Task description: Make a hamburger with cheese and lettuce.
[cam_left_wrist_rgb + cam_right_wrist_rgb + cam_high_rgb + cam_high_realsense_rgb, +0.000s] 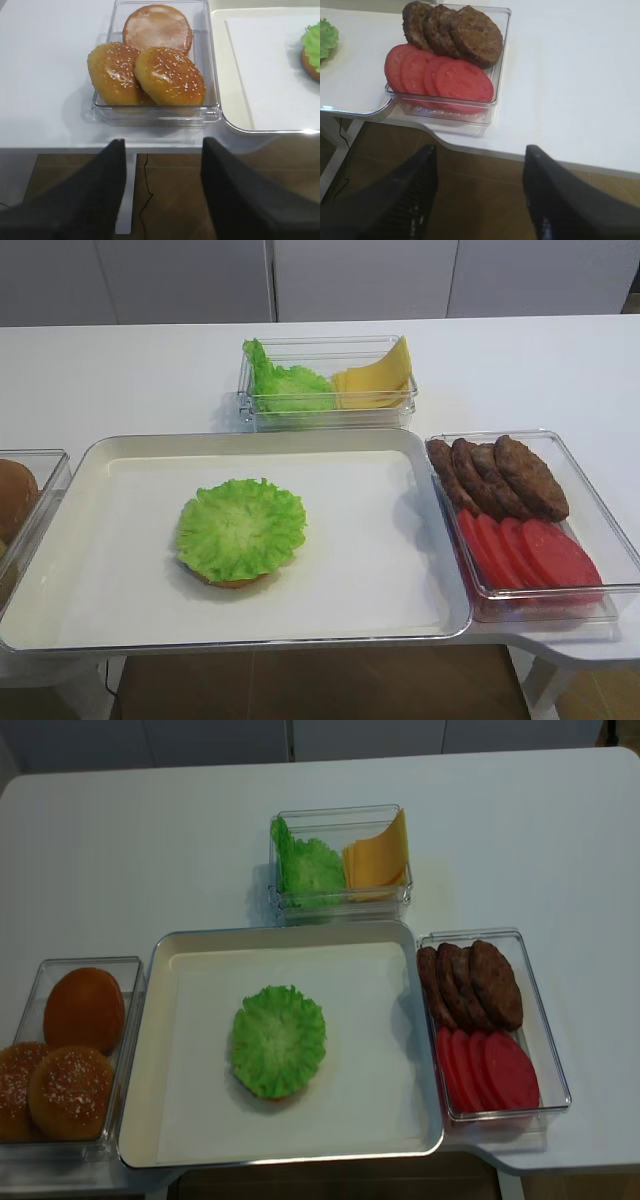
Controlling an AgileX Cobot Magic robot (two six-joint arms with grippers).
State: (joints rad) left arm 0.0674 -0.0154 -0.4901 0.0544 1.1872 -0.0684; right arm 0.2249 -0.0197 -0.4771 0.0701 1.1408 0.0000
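Note:
A bun half [236, 582] lies on the white tray [370, 540], almost wholly covered by a frilly green lettuce leaf [240, 528]; only its brown front rim shows. Both also show in the realsense view, lettuce [278, 1040] over bun [270, 1094]. More lettuce [287, 386] and yellow cheese slices [377, 380] sit in a clear box behind the tray. My left gripper [162, 150] is open and empty, held off the table's front edge before the bun box. My right gripper [481, 150] is open and empty, off the front edge before the tomato box. Neither shows in the high views.
A clear box [128, 1020] left of the tray holds three buns, two of them sesame tops [169, 76]. A clear box [600, 530] right of the tray holds dark patties [500, 478] and red tomato slices [530, 550]. The table's front edge is cut in a curve [450, 142] near the tray's front right corner.

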